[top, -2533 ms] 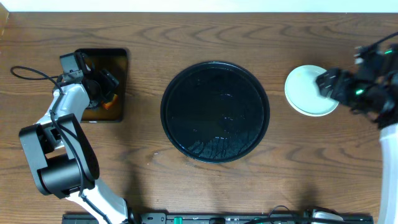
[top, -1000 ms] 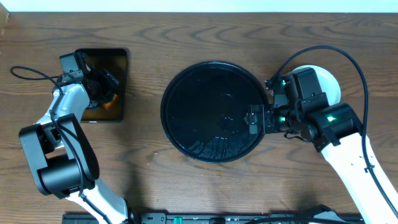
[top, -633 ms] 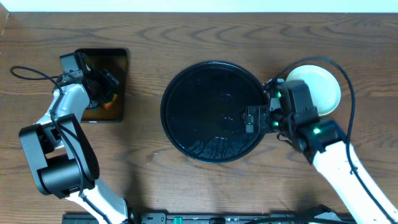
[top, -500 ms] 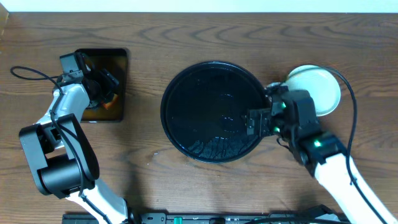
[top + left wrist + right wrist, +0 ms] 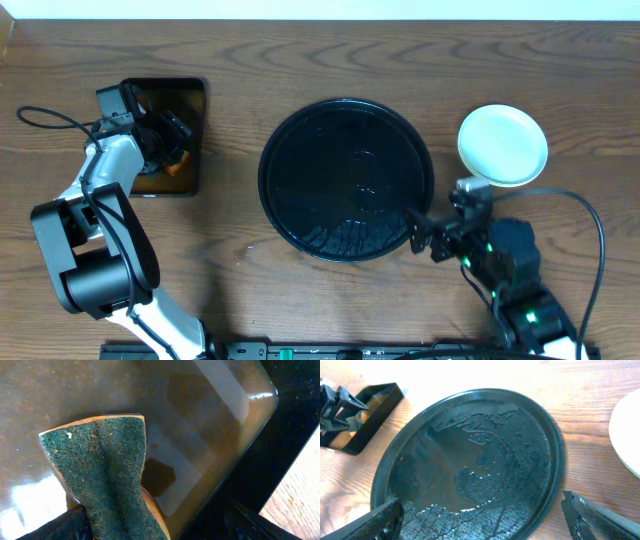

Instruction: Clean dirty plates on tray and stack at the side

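Observation:
The round black tray [image 5: 345, 180] lies wet and bare at the table's middle; it also fills the right wrist view [image 5: 470, 455]. The pale plates [image 5: 503, 145] sit stacked on the table right of the tray, and their edge shows in the right wrist view [image 5: 629, 435]. My right gripper [image 5: 425, 232] is open and empty, just off the tray's front right rim [image 5: 482, 515]. My left gripper [image 5: 165, 150] hangs open over the rectangular pan [image 5: 160, 525]. A green-topped orange sponge [image 5: 105, 475] lies against its left finger.
The rectangular black pan [image 5: 185, 100] with brownish liquid stands at the far left; it also shows in the right wrist view [image 5: 375, 402]. A cable [image 5: 50, 118] runs from the left arm. The table's front edge holds a black rail [image 5: 300, 350].
My right arm left the plate stack, crossed the tray's right rim and drew back toward the table's front. The plate stack is now uncovered. The left arm has not moved.

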`<state>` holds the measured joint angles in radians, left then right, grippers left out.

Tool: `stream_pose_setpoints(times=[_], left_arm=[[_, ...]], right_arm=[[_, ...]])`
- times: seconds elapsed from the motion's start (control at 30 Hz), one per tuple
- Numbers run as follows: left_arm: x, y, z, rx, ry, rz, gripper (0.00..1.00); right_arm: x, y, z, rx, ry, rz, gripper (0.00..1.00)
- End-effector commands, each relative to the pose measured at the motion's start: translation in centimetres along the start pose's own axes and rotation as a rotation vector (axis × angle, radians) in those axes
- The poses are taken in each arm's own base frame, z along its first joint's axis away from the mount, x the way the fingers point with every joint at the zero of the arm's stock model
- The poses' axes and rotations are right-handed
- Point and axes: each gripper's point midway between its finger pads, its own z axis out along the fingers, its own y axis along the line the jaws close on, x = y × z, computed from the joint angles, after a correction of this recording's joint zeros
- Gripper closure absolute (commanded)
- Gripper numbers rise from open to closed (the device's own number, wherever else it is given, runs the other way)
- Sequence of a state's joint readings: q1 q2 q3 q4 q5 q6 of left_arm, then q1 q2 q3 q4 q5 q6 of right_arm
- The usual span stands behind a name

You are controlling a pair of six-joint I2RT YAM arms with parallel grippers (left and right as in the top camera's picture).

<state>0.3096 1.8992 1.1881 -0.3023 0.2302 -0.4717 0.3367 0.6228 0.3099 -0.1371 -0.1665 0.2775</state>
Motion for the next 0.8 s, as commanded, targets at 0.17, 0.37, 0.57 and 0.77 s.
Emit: stream_pose_setpoints(times=[0.17,0.37,0.57,0.77], left_arm=[[-0.8,-0.7,-0.9,0.018,-0.027,0.005,0.18],[-0.8,-0.7,-0.9,0.018,-0.027,0.005,0.18],[-0.8,-0.7,-0.9,0.018,-0.027,0.005,0.18],[-0.8,-0.7,-0.9,0.018,-0.027,0.005,0.18]], right_arm=[[0.5,-1.8,-1.6,0.035,-0.175,-0.020,0.01],[0.2,-3.5,-2.3,0.090,-0.263,-0.012,0.01],[-1.1,-4.7,-3.4,0.140,-0.345,-0.037,0.01],[-2.2,-5.9,-4.5,0.197,-0.407,-0.038,0.01]])
